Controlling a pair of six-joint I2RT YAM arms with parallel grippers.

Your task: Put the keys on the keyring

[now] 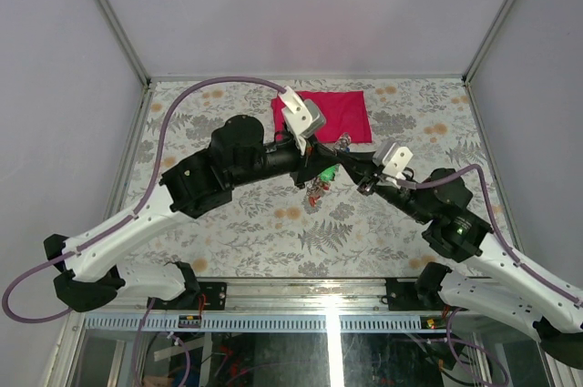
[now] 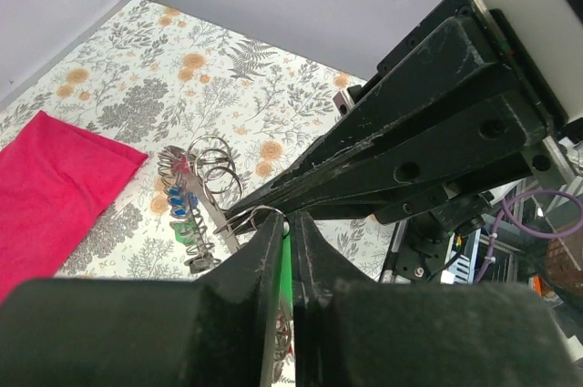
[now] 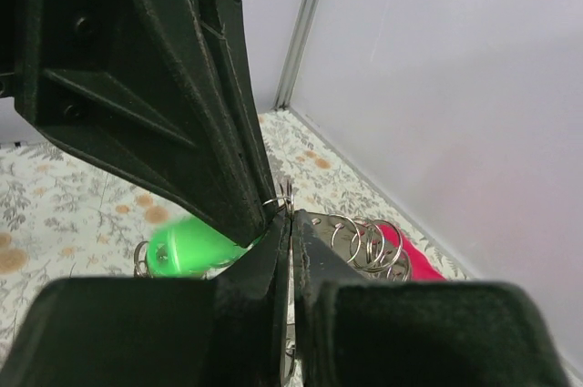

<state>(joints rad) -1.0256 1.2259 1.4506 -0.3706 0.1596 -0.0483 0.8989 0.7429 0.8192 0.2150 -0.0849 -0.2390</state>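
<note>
Two arms (image 1: 228, 164); one red cloth (image 1: 332, 114); several keys (image 2: 187, 218), exact count unreadable; at least one green tag (image 2: 286, 264).

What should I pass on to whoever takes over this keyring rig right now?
Left fingers: shut on the green key, held off the table.
Right fingers: shut on the small ring at that key, tip to tip with the left.
Other keys and rings: a bunch held up in the air at the grippers.
Done: I cannot tell which keys are already threaded.
Left: thread the green key, then the loose ones.
</note>
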